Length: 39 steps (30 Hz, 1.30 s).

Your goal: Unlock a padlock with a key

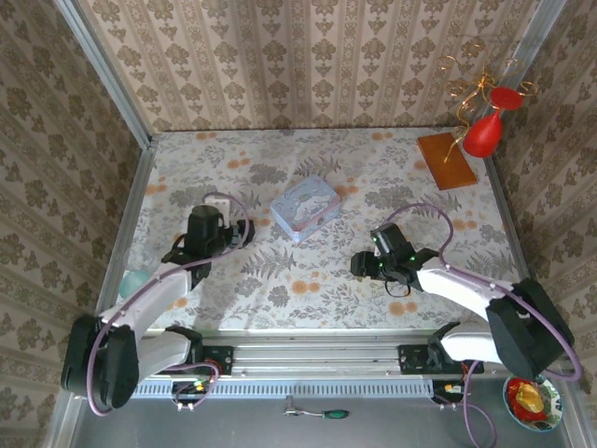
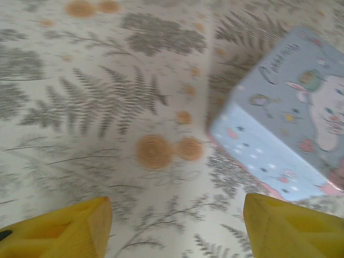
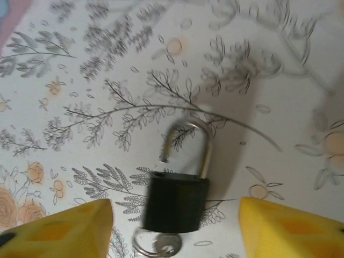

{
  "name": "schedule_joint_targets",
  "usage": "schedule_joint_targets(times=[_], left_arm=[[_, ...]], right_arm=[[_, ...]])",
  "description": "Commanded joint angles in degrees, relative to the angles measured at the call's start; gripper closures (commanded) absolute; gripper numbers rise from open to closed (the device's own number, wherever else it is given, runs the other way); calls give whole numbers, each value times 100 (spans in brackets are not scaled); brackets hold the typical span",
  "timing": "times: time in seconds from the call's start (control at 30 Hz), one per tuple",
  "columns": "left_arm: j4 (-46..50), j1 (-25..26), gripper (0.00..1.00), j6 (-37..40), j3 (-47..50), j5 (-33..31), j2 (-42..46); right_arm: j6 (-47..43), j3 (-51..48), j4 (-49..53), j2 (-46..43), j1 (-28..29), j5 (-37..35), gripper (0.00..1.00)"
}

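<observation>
Though the right hand (image 3: 172, 215) hangs wide open and empty, the padlock (image 3: 176, 201) lies on the table (image 3: 269, 80) between its fingers (image 3: 64, 226), key (image 3: 165, 248) at its base. It looks small, hard and probably slippery, so I'd pinch the body's sides.

damask wallpaper walls (image 1: 308, 61), floral tabletop (image 1: 308, 280)

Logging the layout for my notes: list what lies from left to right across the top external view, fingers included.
Left arm's fingers → pale blue tin → right arm's fingers → wooden block
</observation>
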<state>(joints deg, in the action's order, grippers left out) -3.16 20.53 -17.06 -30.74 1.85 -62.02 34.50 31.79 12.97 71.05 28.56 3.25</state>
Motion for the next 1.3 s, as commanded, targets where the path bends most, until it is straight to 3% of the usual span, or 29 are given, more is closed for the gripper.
schedule_joint_targets(times=[0.0, 0.13, 0.2, 0.27, 0.3, 0.43, 0.57, 0.73, 0.87, 0.93, 1.07, 1.17, 1.27], left_arm=[[-24, -309, 32, -105, 100, -273, 406], [-6, -510, 31, -7, -96, -679, 629], [-107, -524, 21, 135, -93, -1231, 705], [-340, -531, 12, 418, -64, -1443, 752], [-418, -520, 0, 571, -72, -1454, 753], [-474, -531, 0, 1015, -174, -1992, 590], [-1193, -593, 0, 1695, 222, -2097, 346], [-2464, -804, 0, 2173, 758, -2328, -358], [-3636, -976, 0, 2604, 1184, -1803, -1027], [-4272, -1026, 0, 2561, 1287, -1920, -1319], [-4488, -1199, 0, 2454, 1036, -1620, -1771], [-5196, -1325, 0, 2532, 1014, -1437, -2438], [-5278, -1643, 0, 2076, 1113, -1252, -2444]], right_arm=[[-516, 422, 741, -642, -71, -853, 27], [-973, 650, 928, -1332, -328, -1885, 24], [-1254, 653, 716, -1562, -497, -2423, 23], [-1493, 646, 478, -1687, -598, -3335, 10], [-1649, 600, 284, -1692, -665, -3819, 8], [-2738, 77, -1161, -1426, -965, -4565, 0], [-3147, -249, -2169, -818, -1391, -4449, 0], [-3098, -562, -3282, -98, -1829, -3519, 0], [-3376, -648, -3951, 250, -2041, -2990, 0], [-3473, -739, -4356, 324, -2162, -2557, 0], [-3619, -801, -4962, 528, -2318, -1780, 0], [-3723, -755, -4981, 605, -2385, -1339, 0], [-3723, -768, -4971, 577, -2553, -779, 0]])
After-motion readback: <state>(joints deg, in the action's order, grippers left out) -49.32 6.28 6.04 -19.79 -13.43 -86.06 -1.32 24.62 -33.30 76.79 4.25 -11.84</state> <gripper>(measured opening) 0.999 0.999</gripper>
